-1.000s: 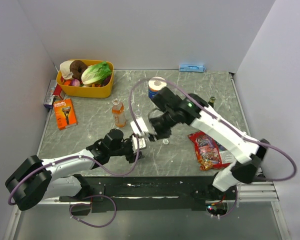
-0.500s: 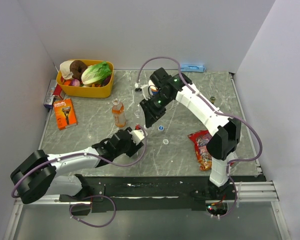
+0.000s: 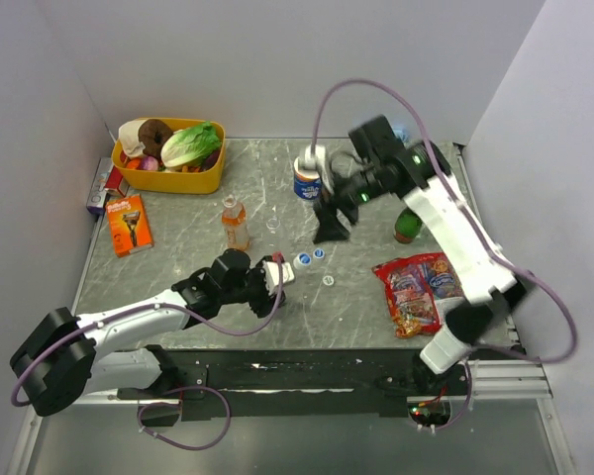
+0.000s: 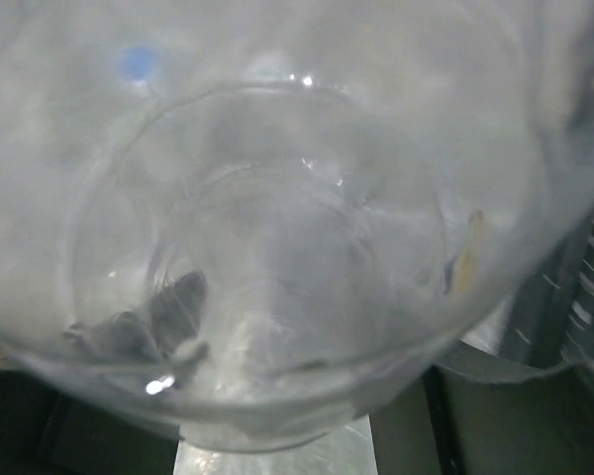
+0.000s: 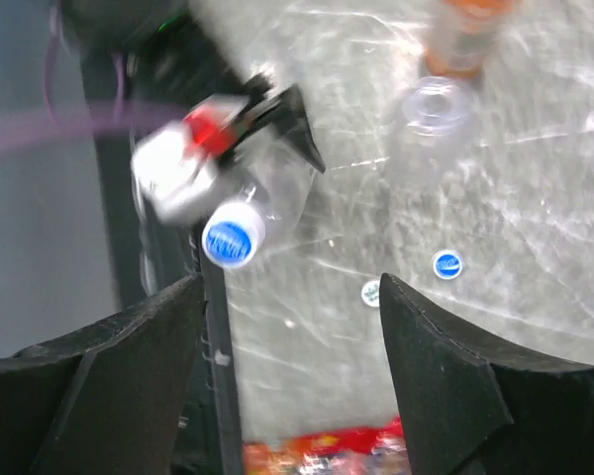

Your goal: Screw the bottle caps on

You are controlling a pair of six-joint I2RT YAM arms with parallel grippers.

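**Gripping a capped bottle on the left, gaping wide on the right**

Pinching a clear bottle (image 3: pixel 289 265) in the left gripper (image 3: pixel 270 279), tipped on its side low over the table (image 3: pixel 178 252), neck pointing away from the left arm. Carrying a blue cap (image 5: pixel 233 237) on that neck, plain from the right wrist. Crowding the left wrist view with the bottle's see-through wall (image 4: pixel 277 247) and hiding the fingertips there.

Hanging the right gripper (image 5: pixel 289 287) above the middle of the table, fingers (image 5: pixel 129 346) spread wide and holding nothing.

Showing a second cap (image 3: pixel 319 253) loose on the table just beside the capped neck, blue too. Showing a small pale piece (image 3: pixel 328 281) near it, toward the arm bases, too small to identify.

Standing a second bottle (image 3: pixel 273 226) upright and uncapped beyond the held one, with the orange bottle (image 3: pixel 236 224) upright just to its left.

Ringing the scene farther out:
- a blue-wrapped roll (image 3: pixel 307 176) near the right arm's wrist;
- a green bottle (image 3: pixel 406 228) partly behind the right arm;
- a snack bag (image 3: pixel 416 292) at the right;
- a yellow bin (image 3: pixel 168 181) of play food in the far left corner;
- an orange razor pack (image 3: pixel 129 224) flat below the bin.
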